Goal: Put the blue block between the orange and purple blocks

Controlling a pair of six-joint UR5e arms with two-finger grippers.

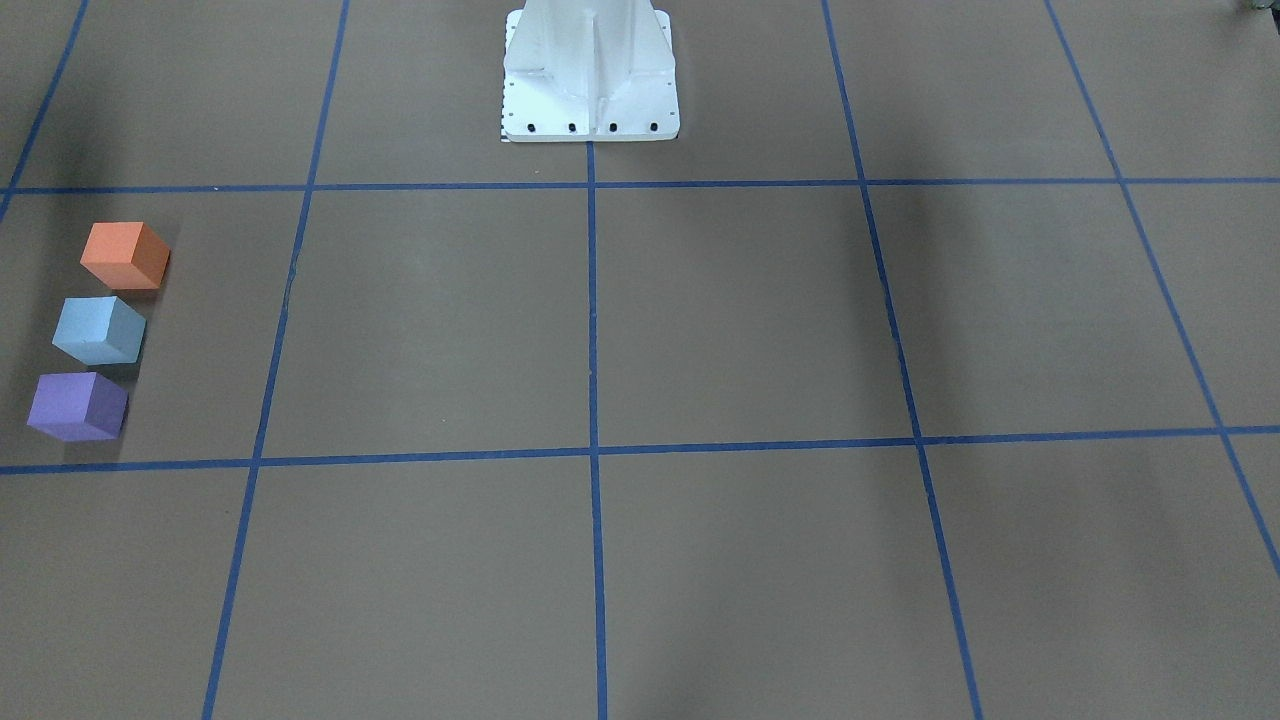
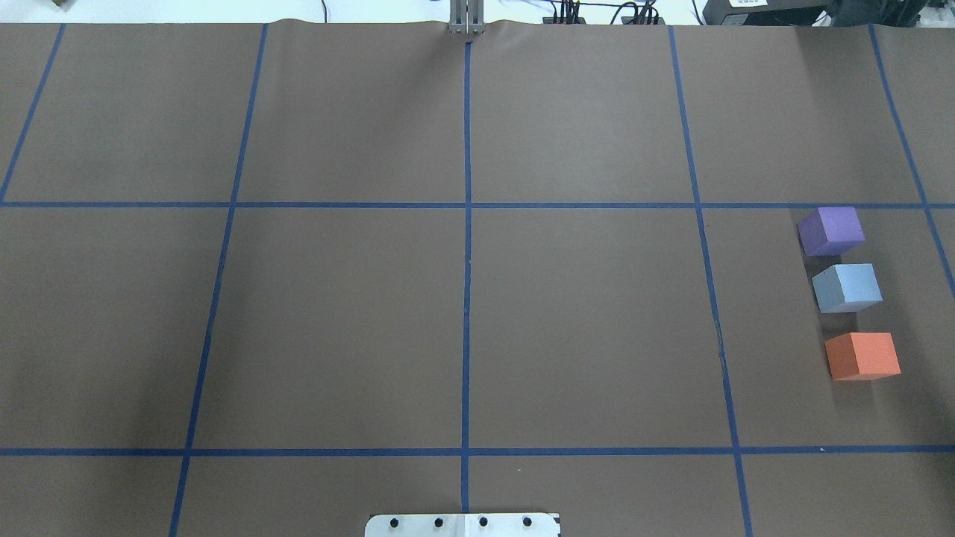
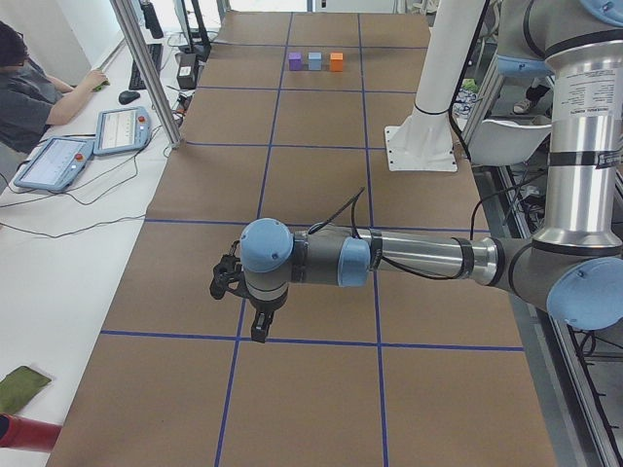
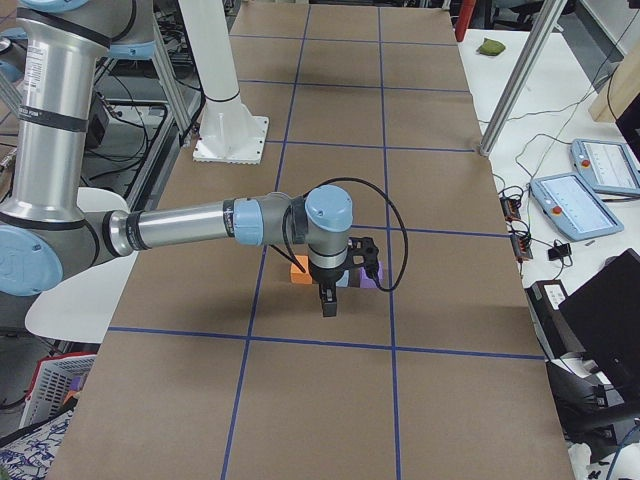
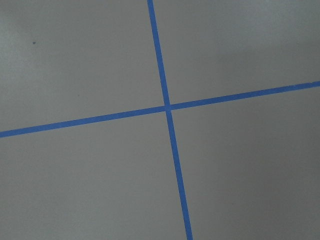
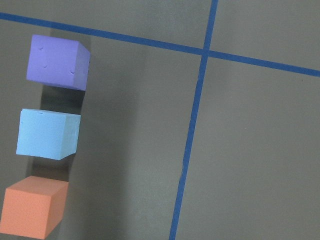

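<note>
Overhead exterior: purple block (image 2: 830, 230), blue block (image 2: 847, 287), orange block (image 2: 862, 356), one each.

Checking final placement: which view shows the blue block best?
Right wrist-mounted: the blue block is large, gaps to purple block and orange block clear. Overhead and front-facing show it smaller; exterior left tiny; exterior right barely; left wrist not.

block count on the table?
3, in one row at the table's right end, apart from each other: orange block nearest the robot, blue block in the middle, purple block farthest. None looks hidden.
</note>
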